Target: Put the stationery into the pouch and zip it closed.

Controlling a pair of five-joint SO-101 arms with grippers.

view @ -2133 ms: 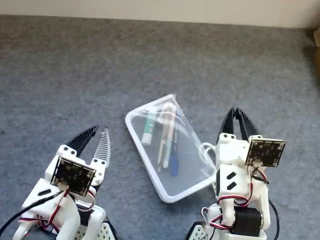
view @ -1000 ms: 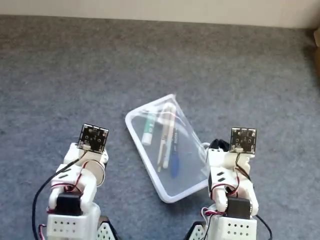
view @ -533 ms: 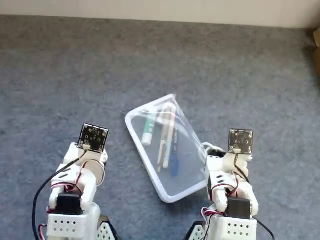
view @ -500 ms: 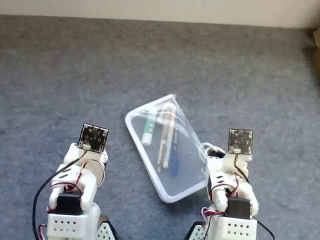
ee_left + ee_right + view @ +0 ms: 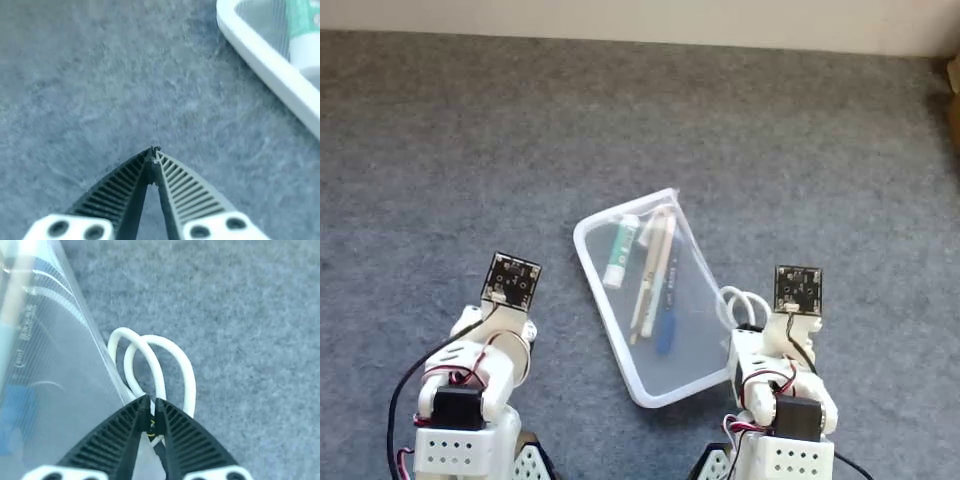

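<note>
The left gripper (image 5: 151, 152) has its fingers pressed together on nothing, the tips over grey carpet (image 5: 100, 75). The clear pouch (image 5: 265, 65) lies ahead of them, off to one side and apart. The right gripper (image 5: 150, 407) has its fingers pinched narrow on the base of the white cord loop (image 5: 191, 380), which curls out just beyond the tips. The pouch lies beside those tips, holding a green-and-white tube (image 5: 618, 252), pens (image 5: 655, 270) and a blue pen (image 5: 665, 330).

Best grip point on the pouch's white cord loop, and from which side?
Take the cord loop at its base, where both strands meet the pouch's long edge. Come from the right arm's side: the loop lies flat on the carpet and sticks out that way. The right end effector is there, and its jaws look closed on that spot.
</note>
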